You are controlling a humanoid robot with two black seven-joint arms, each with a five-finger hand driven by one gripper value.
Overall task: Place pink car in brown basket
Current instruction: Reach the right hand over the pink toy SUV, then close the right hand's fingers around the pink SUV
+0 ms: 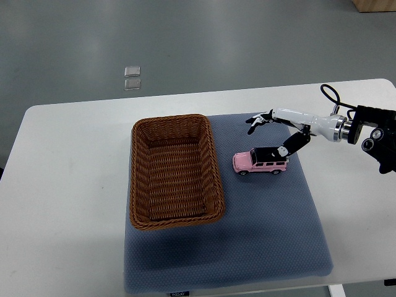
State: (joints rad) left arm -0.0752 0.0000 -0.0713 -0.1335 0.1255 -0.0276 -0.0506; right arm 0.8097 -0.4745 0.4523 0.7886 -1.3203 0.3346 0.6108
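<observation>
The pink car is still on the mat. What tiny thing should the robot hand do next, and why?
Probably close the fingers on the car. The right hand is over the car's roof end, one finger seems to touch it, the others are spread above, so nothing grips it yet. The car stands on the mat, beside the basket, which holds nothing.

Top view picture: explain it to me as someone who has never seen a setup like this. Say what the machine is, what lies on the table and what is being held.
This is one camera looking steeply down from the robot's own side. The white and black arm entering from the right ends in the right robot hand, with fingers. Its fingers are spread: some reach out above, while a dark one rests on the roof of the small pink toy car, so nothing is clearly gripped yet. The car sits on a blue-grey padded mat covering a white table. Left of the car, also on the mat, stands an empty brown woven wicker basket. The left arm is out of view.
</observation>
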